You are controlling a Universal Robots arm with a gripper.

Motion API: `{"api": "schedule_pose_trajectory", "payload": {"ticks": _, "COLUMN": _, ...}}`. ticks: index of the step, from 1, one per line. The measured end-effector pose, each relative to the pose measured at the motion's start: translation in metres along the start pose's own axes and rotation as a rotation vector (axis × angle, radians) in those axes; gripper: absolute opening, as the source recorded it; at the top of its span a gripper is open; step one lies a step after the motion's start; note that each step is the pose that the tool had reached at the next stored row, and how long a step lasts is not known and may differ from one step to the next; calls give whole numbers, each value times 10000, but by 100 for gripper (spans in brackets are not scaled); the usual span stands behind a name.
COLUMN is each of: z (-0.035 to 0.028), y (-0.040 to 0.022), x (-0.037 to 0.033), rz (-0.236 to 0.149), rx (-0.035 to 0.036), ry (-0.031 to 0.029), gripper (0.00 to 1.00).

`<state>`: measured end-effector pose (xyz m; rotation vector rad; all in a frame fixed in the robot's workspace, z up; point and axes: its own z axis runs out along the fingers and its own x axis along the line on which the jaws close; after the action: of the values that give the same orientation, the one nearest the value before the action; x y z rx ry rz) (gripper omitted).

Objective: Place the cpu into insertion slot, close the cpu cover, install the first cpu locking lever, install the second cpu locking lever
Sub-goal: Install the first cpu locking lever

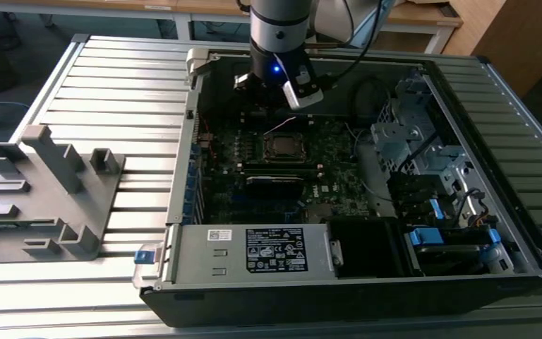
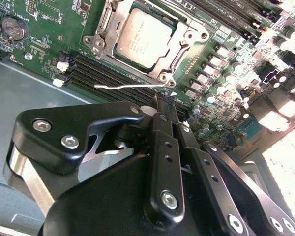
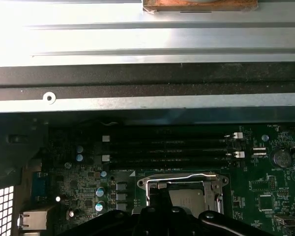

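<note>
seemingly at the first lever step: near the middle of the exterior view the cpu (image 1: 284, 145) lies in the insertion slot (image 1: 265, 147) under the lowered cpu cover (image 2: 189, 40), while the gripper (image 2: 166, 101), fingers clenched together on nothing, noses a loose locking lever (image 2: 123, 86) that wants pressing down and hooking.

- The arm (image 1: 279, 21) is showing a silver-grey cylindrical shell, going black at the wrist.
- A small blue light (image 1: 276, 69) is glowing on that black wrist.
- A white camera module (image 1: 304, 93) is sitting just beside it.
- The gripper (image 2: 162, 101) is showing matte black linkages, silver socket-head screws (image 2: 70, 142) and a brushed-metal band (image 2: 24, 172).
</note>
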<state>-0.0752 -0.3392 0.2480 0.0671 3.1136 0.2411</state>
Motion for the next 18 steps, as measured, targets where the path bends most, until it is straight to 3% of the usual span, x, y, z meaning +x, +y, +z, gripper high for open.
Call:
{"api": "schedule_pose_trajectory", "payload": {"ticks": 7, "z": 11, "y": -1, "x": -10, "rz": -1, "rx": 37, "ry": -1, "gripper": 10}}
{"api": "schedule_pose_trajectory", "payload": {"ticks": 18, "z": 32, "y": -1, "x": -40, "rz": -1, "rx": 36, "ry": -1, "gripper": 10}}
